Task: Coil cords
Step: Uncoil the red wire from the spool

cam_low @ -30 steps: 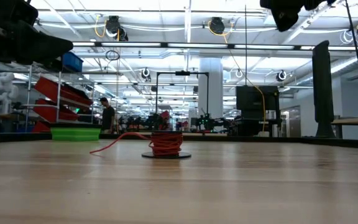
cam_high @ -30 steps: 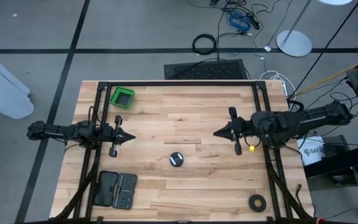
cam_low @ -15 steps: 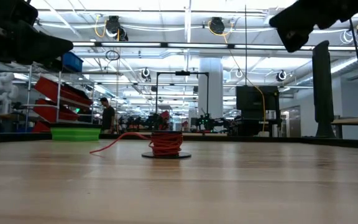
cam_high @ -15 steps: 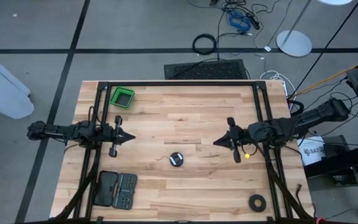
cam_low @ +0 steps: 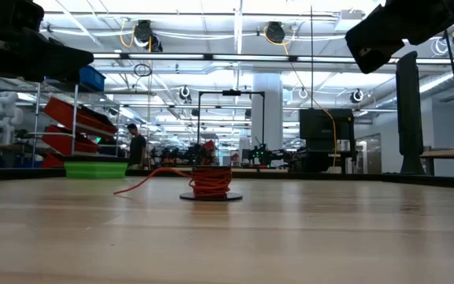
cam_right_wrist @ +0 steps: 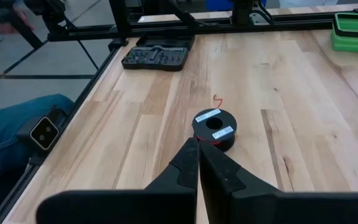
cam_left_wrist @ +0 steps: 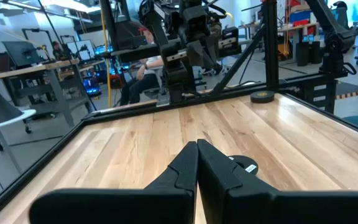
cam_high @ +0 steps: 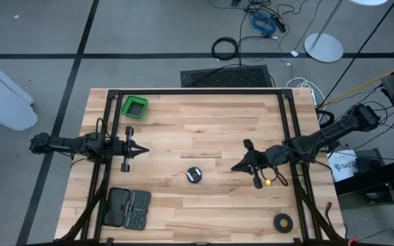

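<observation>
Now your right gripper (cam_high: 235, 166), fingers pressed together, has swung nearer the cord (cam_high: 194, 175), sitting at its 3 o'clock; cord untouched; left gripper (cam_high: 144, 149) pressed together, waiting at 10 o'clock.

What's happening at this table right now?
Two robot arms work over a wooden table. The right gripper, fingers shut and empty, points at a small spool of red cord standing near the table's middle with a short tail loose; it is not touching it. The left gripper, also shut, waits by the left edge. A green bin, a bit case and a tape ring lie untouched.
</observation>
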